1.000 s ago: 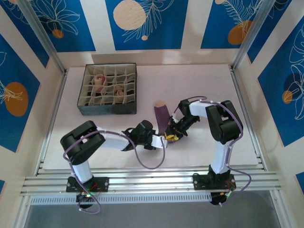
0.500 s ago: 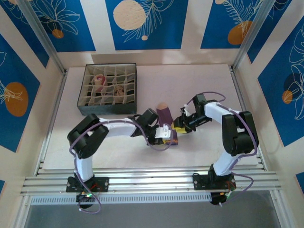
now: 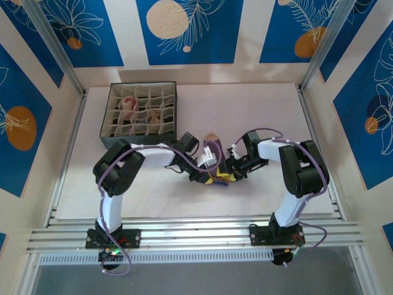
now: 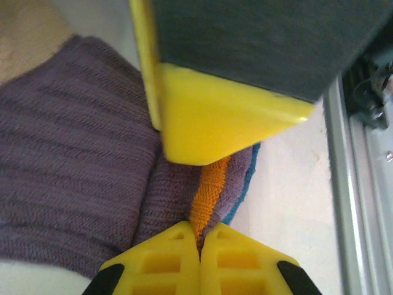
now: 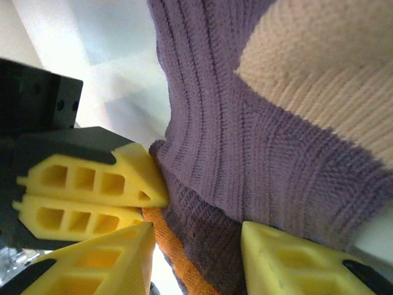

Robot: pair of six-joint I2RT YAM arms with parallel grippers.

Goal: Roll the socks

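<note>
A purple ribbed sock (image 3: 213,150) with a tan toe (image 3: 210,136) lies at the middle of the table, its lower end folded over. My left gripper (image 3: 210,173) is shut on the sock's orange-edged cuff (image 4: 212,184), and the purple knit (image 4: 73,153) spreads out to its left. My right gripper (image 3: 226,174) meets it from the right. In the right wrist view the right gripper (image 5: 196,249) stands open, with the folded purple sock (image 5: 276,123) between its fingers. The left gripper (image 5: 153,208) sits pressed beside the right gripper's left finger (image 5: 104,258).
A dark grid-divided box (image 3: 139,142) stands at the back left, with rolled socks (image 3: 128,103) in some cells. Both arms' forearms cross the middle of the table. Metal rails run along the near edge (image 3: 196,235).
The left gripper has turned, holding the cuff in place. The right gripper has stayed at the table's middle and its jaws have widened. The sock now looks shorter and more bunched.
</note>
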